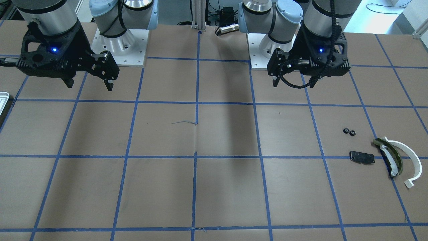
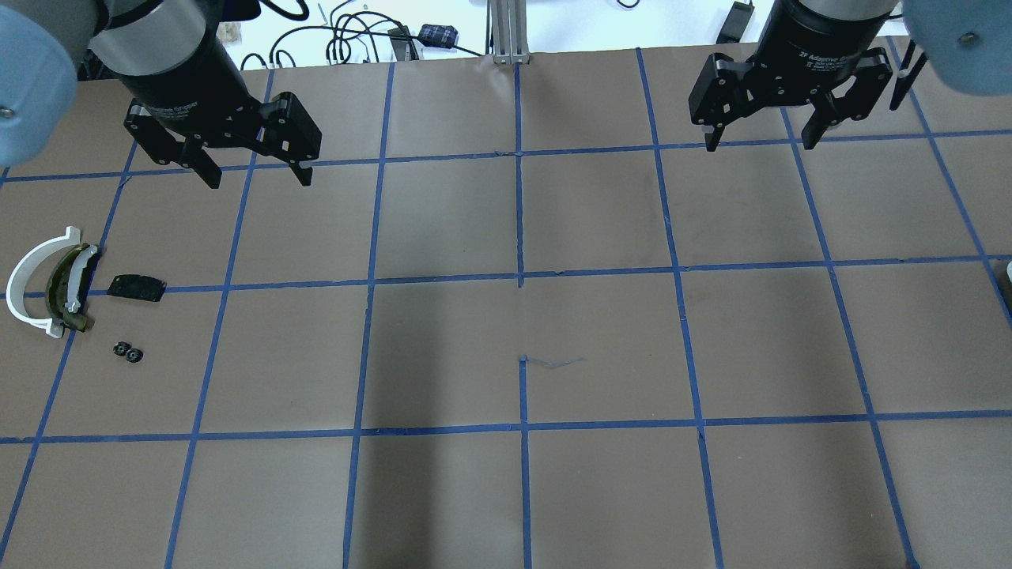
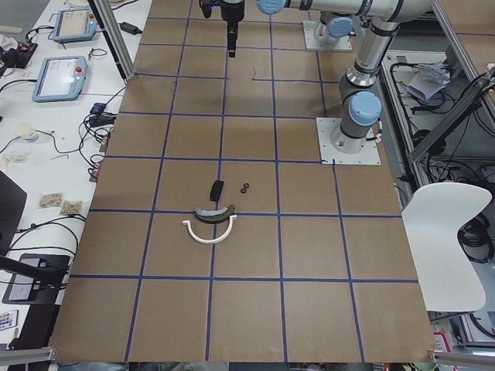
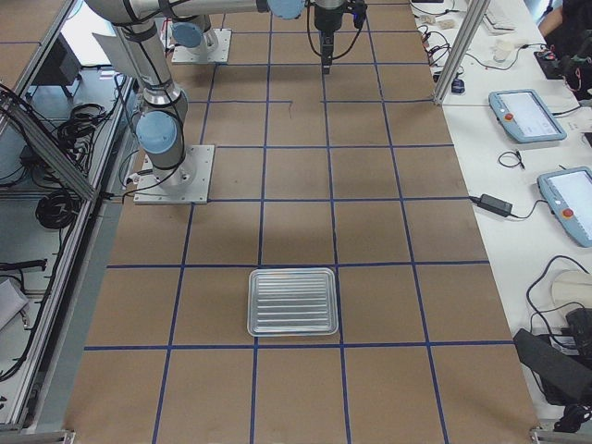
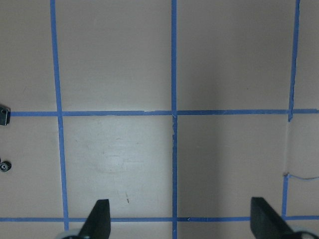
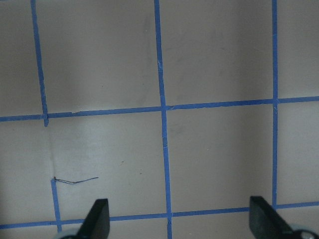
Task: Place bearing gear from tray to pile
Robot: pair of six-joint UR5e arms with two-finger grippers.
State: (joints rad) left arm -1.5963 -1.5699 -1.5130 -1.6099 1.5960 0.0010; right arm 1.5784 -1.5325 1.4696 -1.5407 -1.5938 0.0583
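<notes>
The silvery tray (image 4: 291,302) lies flat with nothing showing in it; only its edge shows in the front view (image 1: 3,100). The pile has a white half-ring arc (image 2: 28,276), an olive curved piece (image 2: 63,288) and a black plate (image 2: 136,287). Two small black gears (image 2: 126,352) lie close together beside the pile, also in the front view (image 1: 349,131). My left gripper (image 2: 259,180) is open and empty above the table, to the right of the pile. My right gripper (image 2: 759,144) is open and empty, high over the far right of the table.
Brown paper with blue tape grid lines covers the table (image 2: 522,316). The arm bases stand on white plates (image 1: 120,50) at the robot's side. A vertical aluminium post (image 2: 506,32) stands at the far edge. Tablets and cables lie on a side bench (image 4: 527,116).
</notes>
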